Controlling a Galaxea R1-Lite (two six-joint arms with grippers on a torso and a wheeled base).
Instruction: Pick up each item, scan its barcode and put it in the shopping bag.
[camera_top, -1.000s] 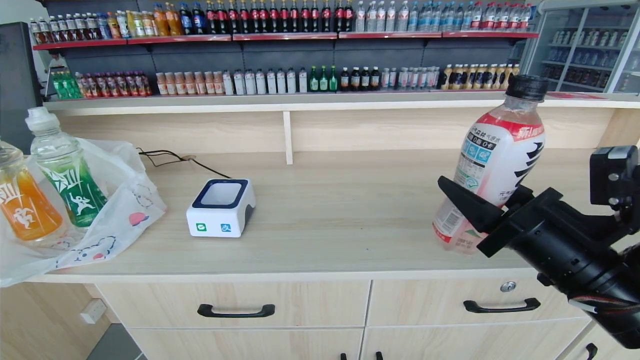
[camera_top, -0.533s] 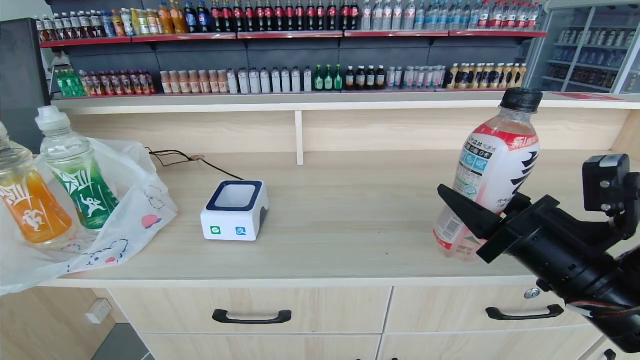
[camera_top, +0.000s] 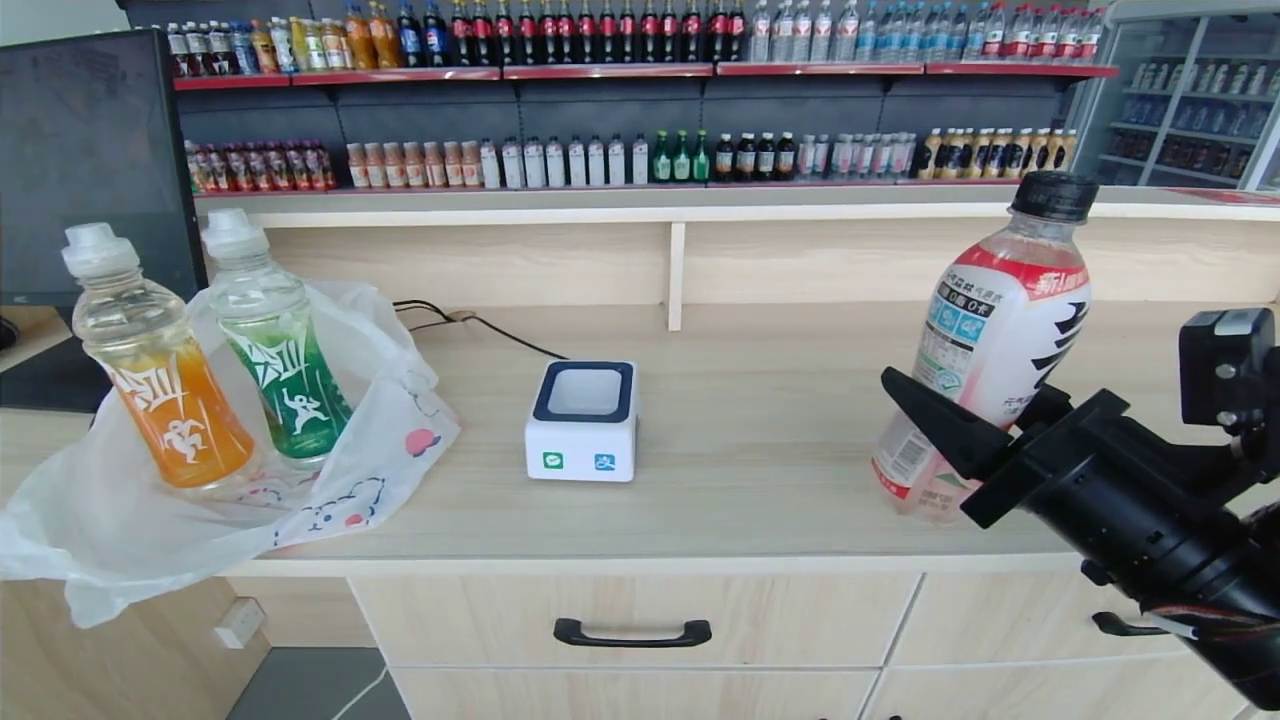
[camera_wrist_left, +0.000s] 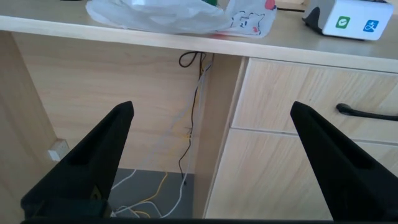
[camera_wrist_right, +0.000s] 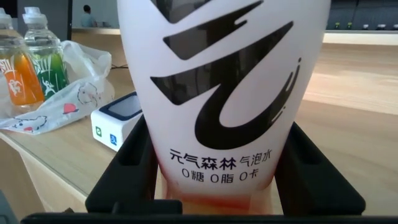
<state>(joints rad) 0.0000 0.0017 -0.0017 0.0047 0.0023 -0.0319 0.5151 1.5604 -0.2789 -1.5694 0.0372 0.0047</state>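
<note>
Now at the pickup-to-scan step: right gripper (camera_top: 960, 392) is clamped around the pink bottle (camera_top: 1000, 330), which is held tilted at the counter's (camera_top: 760, 450) right front edge. Lifted or resting, can't tell. Left gripper (camera_wrist_left: 211, 109) hangs spread wide below the counter front. Next, likely: carry the bottle left to the scanner (camera_top: 582, 420), turn the barcode toward its window, then the bag (camera_top: 390, 470).

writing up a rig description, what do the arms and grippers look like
Both matte black. Left gripper: two flat, wedge-shaped fingers tapering to the tips. Right gripper: same black fingers on a thick round wrist, with a boxy camera block and thin red and white cables.
</note>
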